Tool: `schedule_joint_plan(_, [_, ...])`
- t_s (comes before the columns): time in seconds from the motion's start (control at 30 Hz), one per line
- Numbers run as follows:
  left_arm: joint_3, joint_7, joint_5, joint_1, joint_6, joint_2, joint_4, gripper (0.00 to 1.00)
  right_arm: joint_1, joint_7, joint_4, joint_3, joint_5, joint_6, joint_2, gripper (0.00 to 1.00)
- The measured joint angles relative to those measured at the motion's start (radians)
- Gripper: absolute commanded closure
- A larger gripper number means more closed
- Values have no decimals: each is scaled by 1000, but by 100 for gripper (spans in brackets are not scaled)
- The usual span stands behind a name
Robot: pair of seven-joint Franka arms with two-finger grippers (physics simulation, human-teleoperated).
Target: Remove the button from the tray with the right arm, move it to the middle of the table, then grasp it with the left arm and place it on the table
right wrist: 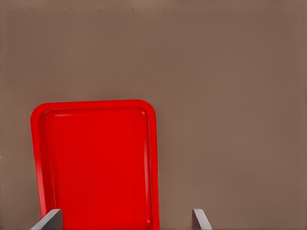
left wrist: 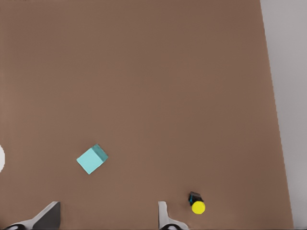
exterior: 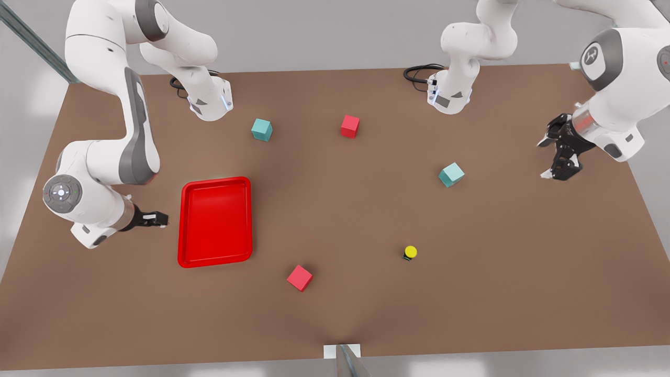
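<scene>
**Inspector:** Starting at the left hand [exterior: 556,156]: it hangs above the desk [exterior: 335,309] near the edge on the front view's right, black fingers spread apart and holding nothing. In the left wrist view its two pale fingertips [left wrist: 165,218] stand wide apart over bare desk.

**Clerk:** And the right hand?

**Inspector:** The right hand [exterior: 157,219] sits low at the front view's left, just beside the tray [exterior: 214,259] and apart from its rim. From the front view alone I could not judge it, but the right wrist view shows the fingertips [right wrist: 50,220] parted, one over the tray's floor and one over the desk. It grips nothing.

**Clerk:** Where is the button?

**Inspector:** The button [exterior: 410,253] rests on the desk, outside the tray and well apart from it, toward the front view's right of centre. Neither hand touches it. It is tiny: a round yellow cap on a small dark boxy body, plainly smaller than any cube. In the left wrist view the button [left wrist: 196,204] lies just beside one fingertip in the picture, its dark body showing a touch of blue-green at the edge.

**Clerk:** The tray's condition?

**Inspector:** Bright red, shallow, rounded corners, raised rim, nothing lying in it.

**Clerk:** Other items?

**Inspector:** Four cubes on the desk. A teal cube [exterior: 450,174] lies between the button and the left hand. A red cube [exterior: 299,277] lies near the tray's lower corner. Another teal cube [exterior: 261,129] and another red cube [exterior: 349,126] lie toward the arm bases.
</scene>
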Motion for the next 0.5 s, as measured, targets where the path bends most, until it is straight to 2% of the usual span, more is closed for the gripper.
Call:
schedule_joint_plan(0.13, [-33,235,36,171,59,11,-60,0,20,0,46,0,2,-30,0,0])
schedule_joint_plan(0.4, [-53,567,60,392,109,35,-65,0,17,-1,51,-2,4,-53,3,0])
schedule_joint_plan(0.5, [-42,652,61,440,174,20,-206,0,17,-1,50,-2,4,-57,3,0])
